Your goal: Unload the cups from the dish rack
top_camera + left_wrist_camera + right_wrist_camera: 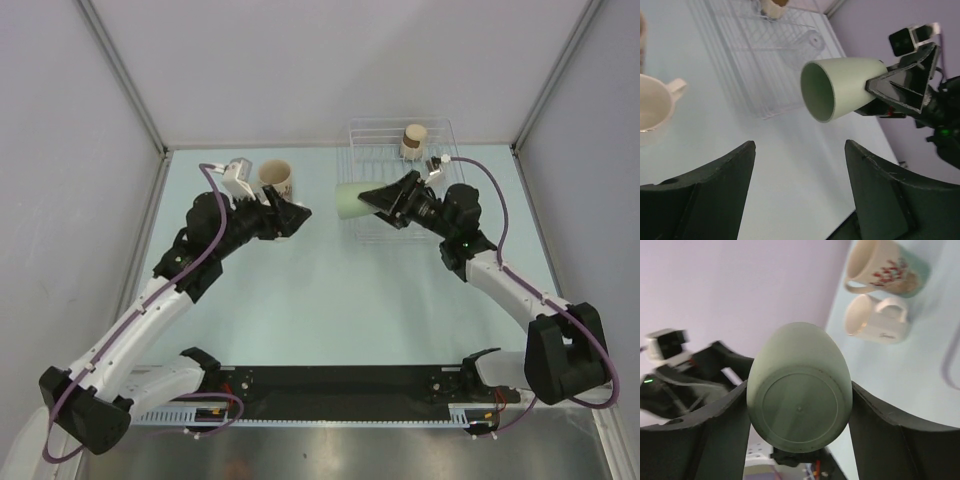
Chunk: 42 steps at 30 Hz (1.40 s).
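Left gripper point(799, 150): jaws spread wide, nothing between them, hanging over bare table point(330, 300) left of centre.

Printed cream mug point(276, 180): upright on the table just beside the left gripper. The top view shows only its rim and a band of pattern. The right wrist view shows red print on its side and its handle.

White handled cup point(875, 320): standing next to the cream mug, handle towards the rack. Both wrist views show it, while in the top view the left arm covers it.

Pale green cup point(348, 200): held on its side, mouth towards the left arm, at the left edge of the rack. The left wrist view looks into its open mouth and the right wrist view shows its round base.

Right gripper point(375, 198): clamped on the green cup, one finger down each flank.

Dish rack point(440, 130): white wire, at the table's far right.

Tan brown-topped cup point(413, 140): upside down in the rack's far side.

Clear tumbler point(807, 42): a faint shape lying in the rack, seen only from the left wrist.
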Tool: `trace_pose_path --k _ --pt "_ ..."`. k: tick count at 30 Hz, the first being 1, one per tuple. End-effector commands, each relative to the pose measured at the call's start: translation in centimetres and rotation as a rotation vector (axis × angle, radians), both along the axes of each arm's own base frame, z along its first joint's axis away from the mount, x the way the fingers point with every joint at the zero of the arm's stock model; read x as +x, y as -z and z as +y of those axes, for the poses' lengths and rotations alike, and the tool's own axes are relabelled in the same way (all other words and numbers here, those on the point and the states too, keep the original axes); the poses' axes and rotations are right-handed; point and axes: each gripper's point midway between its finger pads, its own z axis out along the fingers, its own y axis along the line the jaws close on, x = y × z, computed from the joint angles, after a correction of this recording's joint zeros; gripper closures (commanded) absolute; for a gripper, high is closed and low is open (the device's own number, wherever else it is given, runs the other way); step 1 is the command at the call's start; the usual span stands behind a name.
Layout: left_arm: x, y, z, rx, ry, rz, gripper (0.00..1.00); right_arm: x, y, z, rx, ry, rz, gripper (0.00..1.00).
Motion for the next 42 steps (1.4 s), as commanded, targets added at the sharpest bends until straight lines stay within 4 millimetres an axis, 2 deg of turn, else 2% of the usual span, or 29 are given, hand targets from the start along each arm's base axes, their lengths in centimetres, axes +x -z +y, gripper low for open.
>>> trace_pose_path --k 1,2,3,4,5,6,7,10,14,21,26,36,42 --pt "-2.0 -2.9 -2.7 -0.266 0.181 -0.026 0.22 -3.3 -8.5 0.6 0.284 -0.159 -0.227 1.00" --pt "-2.5 -3.1 -3.1 -0.300 0.220 -0.031 0.22 -3.1 -8.1 0.8 0.301 -0.168 -0.208 1.00" --pt "-2.7 -2.3 -3.1 -0.352 0.232 0.013 0.22 -3.5 -8.8 0.7 0.346 -0.187 -0.217 1.00" --pt "-3.6 -3.8 -3.5 -0.409 0.307 -0.043 0.22 -3.7 -8.7 0.8 0.367 -0.203 -0.209 1.00" --pt "-3.9 -3.8 -3.6 -0.443 0.327 -0.038 0.22 -3.6 -8.2 1.2 0.380 -0.218 -0.196 1.00" --pt "-3.9 -2.9 -3.5 -0.485 0.323 0.011 0.23 -4.0 -8.6 1.2 0.395 -0.235 -0.219 1.00" --pt "-4.1 -3.4 -3.4 -0.510 0.339 -0.010 0.23 -4.2 -8.4 1.5 0.400 -0.245 -0.206 1.00" --pt "-4.0 -3.4 -3.1 -0.513 0.328 -0.022 0.24 -4.0 -7.8 1.4 0.383 -0.223 -0.201 1.00" --pt "-4.1 -5.7 -2.6 -0.469 0.316 -0.109 0.24 -3.8 -6.8 1.3 0.349 -0.214 -0.192 1.00" --pt "-3.8 -7.3 -3.1 -0.496 0.346 -0.135 0.24 -4.1 -5.3 2.8 0.298 -0.241 -0.155 1.00" --pt "-3.5 -6.9 -3.4 -0.494 0.352 -0.119 0.24 -4.4 -4.6 4.3 0.284 -0.280 -0.139 1.00" --pt "-3.4 -6.2 -3.7 -0.489 0.361 -0.103 0.24 -5.2 -5.0 6.7 0.290 -0.359 -0.150 1.00" --pt "-3.4 -6.1 -4.2 -0.484 0.381 -0.094 0.29 -6.2 -5.4 8.3 0.294 -0.421 -0.156 1.00"
